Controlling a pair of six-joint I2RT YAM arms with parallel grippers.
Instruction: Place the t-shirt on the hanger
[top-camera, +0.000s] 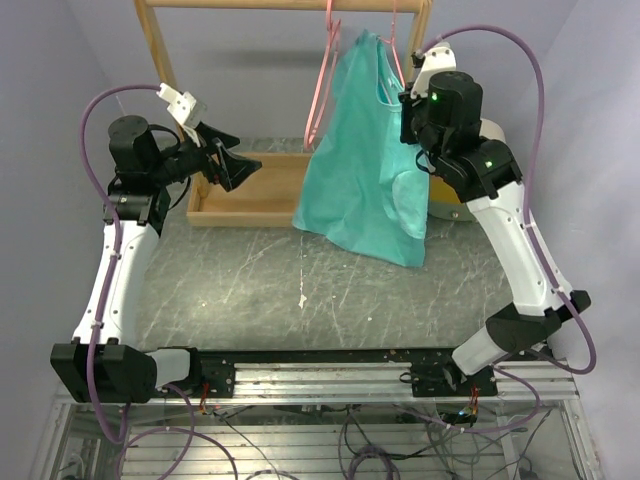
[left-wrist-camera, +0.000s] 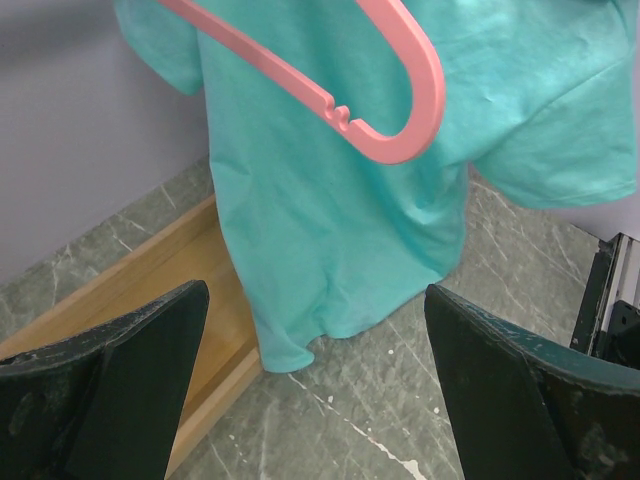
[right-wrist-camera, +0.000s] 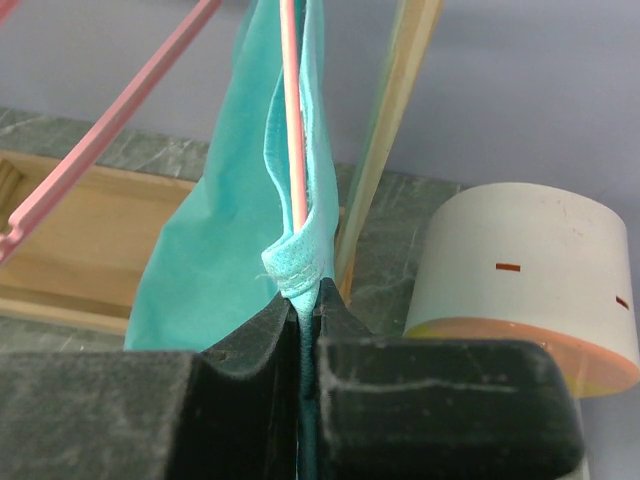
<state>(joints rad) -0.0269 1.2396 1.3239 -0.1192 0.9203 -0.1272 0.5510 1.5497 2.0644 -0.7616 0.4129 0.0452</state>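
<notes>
The teal t-shirt (top-camera: 365, 170) hangs from the right end of the wooden rack, its lower hem clear of the table. A thin pink hanger (top-camera: 394, 50) runs inside its top; in the right wrist view it (right-wrist-camera: 292, 120) stands upright between folds of the shirt (right-wrist-camera: 225, 230). A second, bare pink hanger (top-camera: 322, 90) hangs just to the left and also shows in the left wrist view (left-wrist-camera: 400, 90). My right gripper (right-wrist-camera: 305, 295) is shut on a bunched neckline of the shirt, up by the rack (top-camera: 408, 100). My left gripper (top-camera: 238, 165) is open and empty, facing the shirt (left-wrist-camera: 320, 200) from the left.
The wooden rack has a top bar (top-camera: 250, 4), a right post (right-wrist-camera: 395, 130) and a tray-like base (top-camera: 250, 200) on the grey marbled table. A white cylinder with an orange bottom rim (right-wrist-camera: 520, 270) stands right of the rack, behind my right arm (top-camera: 455, 205).
</notes>
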